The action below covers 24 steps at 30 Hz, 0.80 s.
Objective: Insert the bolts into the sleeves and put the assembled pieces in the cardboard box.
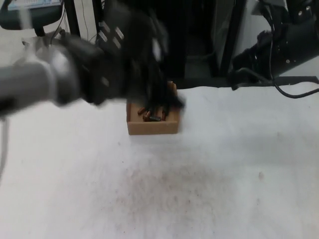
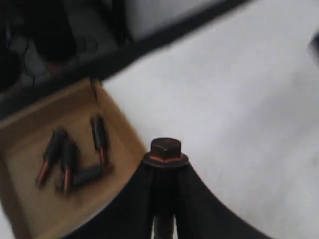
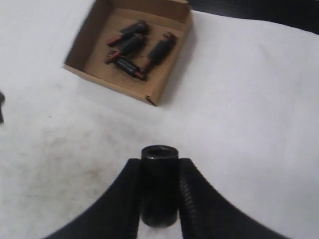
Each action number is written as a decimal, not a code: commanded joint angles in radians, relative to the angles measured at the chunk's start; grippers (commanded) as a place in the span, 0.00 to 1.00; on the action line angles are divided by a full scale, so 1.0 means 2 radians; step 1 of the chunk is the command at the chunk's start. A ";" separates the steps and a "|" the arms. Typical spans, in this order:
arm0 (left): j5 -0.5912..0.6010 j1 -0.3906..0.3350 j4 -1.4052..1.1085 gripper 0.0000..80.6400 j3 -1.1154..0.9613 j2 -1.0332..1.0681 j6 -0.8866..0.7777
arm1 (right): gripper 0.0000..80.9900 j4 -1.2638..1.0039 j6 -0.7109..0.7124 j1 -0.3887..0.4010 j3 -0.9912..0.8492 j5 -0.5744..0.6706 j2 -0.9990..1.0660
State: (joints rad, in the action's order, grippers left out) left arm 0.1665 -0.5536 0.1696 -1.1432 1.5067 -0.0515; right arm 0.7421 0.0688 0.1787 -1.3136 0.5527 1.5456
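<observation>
Nearest, the right gripper [image 3: 159, 167]: clenched on one sleeve [image 3: 159, 199], one finger pressed against each side. Long axis of that sleeve in line with the fingers, open bore end poking out just past the tips. Held over bare table [image 3: 249, 124], well apart from the box [image 3: 82, 62].

Next, the left gripper [image 2: 165, 168]: narrowed to a slim gap and grasping one bolt [image 2: 165, 148] by the shank. Hex head seated on the fingertips and pointing outward, shank running back between the fingers, long axis along them. Held close by one side wall of the box, near a corner; whether over the table or over the rim, cannot tell.

Farther off, in the high view: an arm [image 1: 75, 74], blurred, stretched from the left across to the box at the table's far edge.

Inside the box: four assembled pieces [image 3: 128, 45], all lying flat on the floor. Three nearly parallel, side by side; the fourth crosswise at their ends. One box, one held sleeve, one held bolt.
</observation>
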 commanded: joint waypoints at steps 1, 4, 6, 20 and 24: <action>0.060 0.019 -0.061 0.00 -0.008 -0.024 -0.033 | 0.01 -0.014 -0.002 -0.001 0.000 0.030 -0.006; 0.157 0.053 -0.117 0.00 -0.008 -0.043 -0.065 | 0.01 -0.054 -0.004 -0.001 0.018 0.106 -0.006; 0.235 0.080 -0.129 0.00 -0.008 -0.049 -0.095 | 0.01 -0.080 -0.004 -0.001 0.037 0.154 -0.006; 0.534 0.134 -0.136 0.00 -0.006 -0.049 -0.137 | 0.01 -0.314 -0.004 0.115 0.107 0.287 -0.006; 0.516 0.146 -0.136 0.00 -0.006 -0.049 -0.119 | 0.01 -0.394 -0.021 0.141 0.107 0.249 -0.006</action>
State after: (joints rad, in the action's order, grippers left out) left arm 1.2040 -0.2677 -0.0843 -1.1519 1.4163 -0.3044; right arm 0.0865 0.0562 0.4308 -1.0950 1.0956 1.5456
